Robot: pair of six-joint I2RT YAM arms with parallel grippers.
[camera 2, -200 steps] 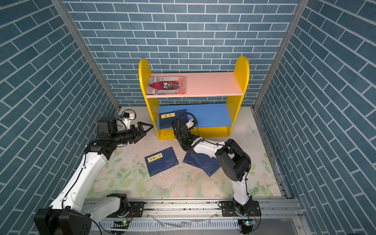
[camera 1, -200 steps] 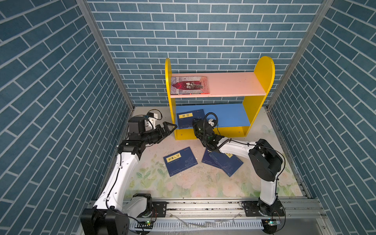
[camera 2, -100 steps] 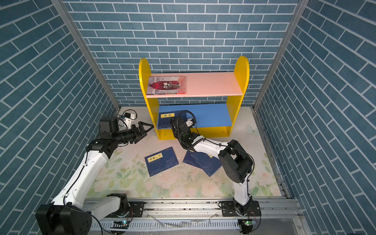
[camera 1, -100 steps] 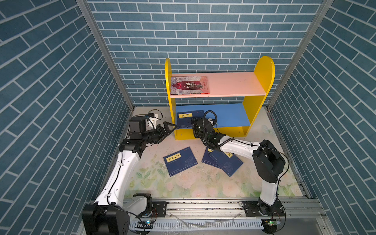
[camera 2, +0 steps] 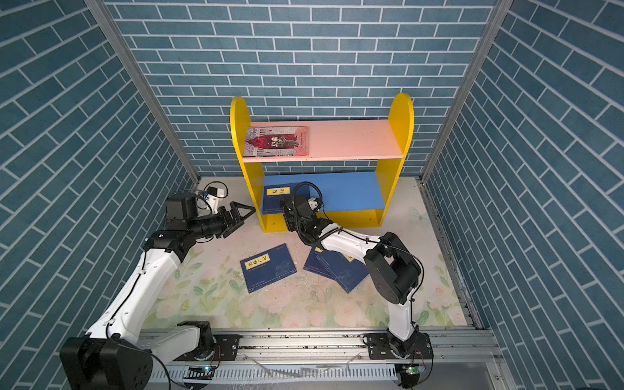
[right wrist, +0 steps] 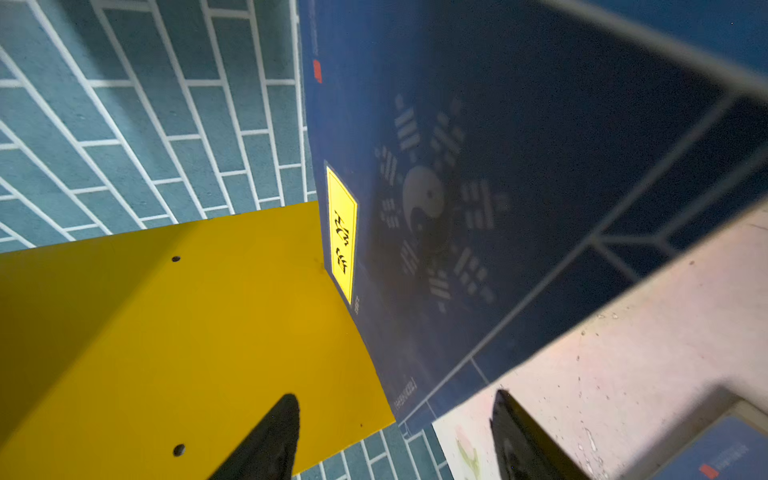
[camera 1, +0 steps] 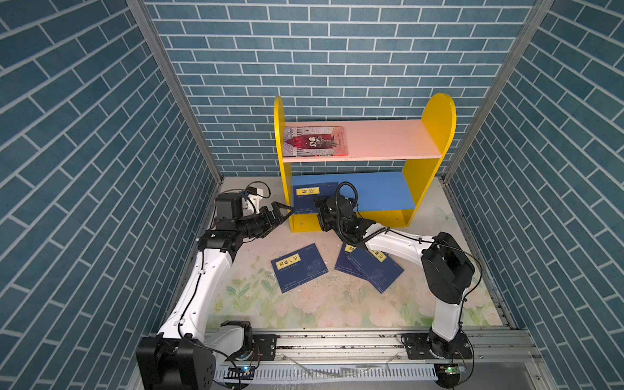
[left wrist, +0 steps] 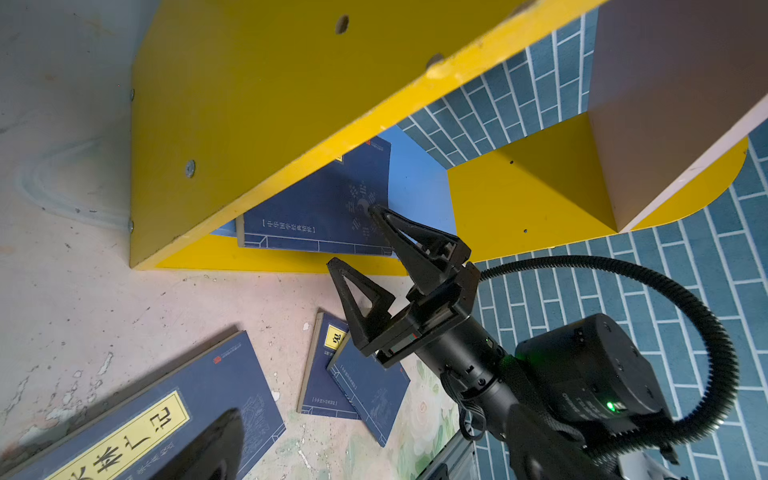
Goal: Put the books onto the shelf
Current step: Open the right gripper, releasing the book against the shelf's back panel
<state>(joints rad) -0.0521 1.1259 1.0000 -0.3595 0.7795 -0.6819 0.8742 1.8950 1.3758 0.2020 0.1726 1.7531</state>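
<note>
Two tiers make up the shelf (camera 1: 435, 135): its pink upper board (camera 1: 388, 138) bears the grey-and-red book (camera 1: 315, 141) flat at the left end, and its blue lower board (camera 1: 381, 192) bears one navy book (camera 1: 309, 202), also at the left, its near edge slightly past the board's front. Three more navy books lie on the floral mat (camera 1: 304, 310): a lone book (camera 1: 299, 266) and an overlapped pair (camera 1: 374, 270) beneath the right arm (camera 1: 398, 241). The right gripper (left wrist: 352, 235) stands at the shelved navy book's near corner, jaws apart and empty, so the step in hand reads as releasing this book. The left gripper (camera 1: 283, 213), jaws wide and empty, hovers just outside the left side panel (camera 1: 279, 152). Next, presumably: back clear of the overhang, then pinch a floor book's edge. Legible: apparently 易经 on the shelved book's yellow label (camera 1: 307, 191); 林广记 ending the lone book's; 鬼 on the pair; 中华国学经典精粹 in small print.
</note>
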